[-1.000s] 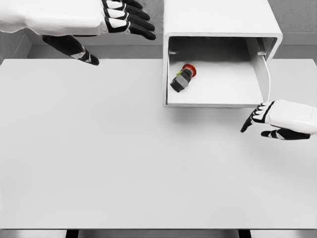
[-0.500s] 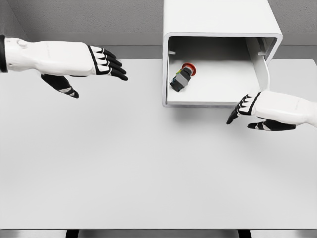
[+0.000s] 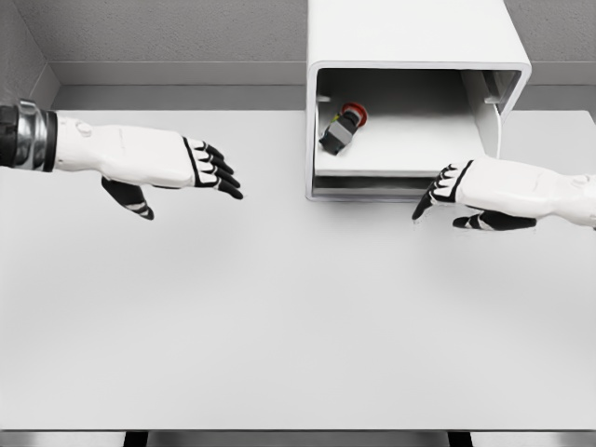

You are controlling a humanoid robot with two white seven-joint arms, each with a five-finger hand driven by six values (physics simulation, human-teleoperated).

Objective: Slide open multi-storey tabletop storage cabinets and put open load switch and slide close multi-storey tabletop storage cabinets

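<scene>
Right hand (image 3: 445, 191), fingers relaxed and empty, meets our drawer (image 3: 400, 158) at four o'clock; rigid, light-sliding, push its front edge.

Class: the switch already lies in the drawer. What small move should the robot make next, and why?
Probably push the drawer further into the cabinet with the right hand: the switch lies inside, the drawer front sticks out, and that open hand is at it.

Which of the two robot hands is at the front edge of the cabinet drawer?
The right robot hand: its fingertips are at the drawer front. The left robot hand hovers open over the table, away from the cabinet.
</scene>
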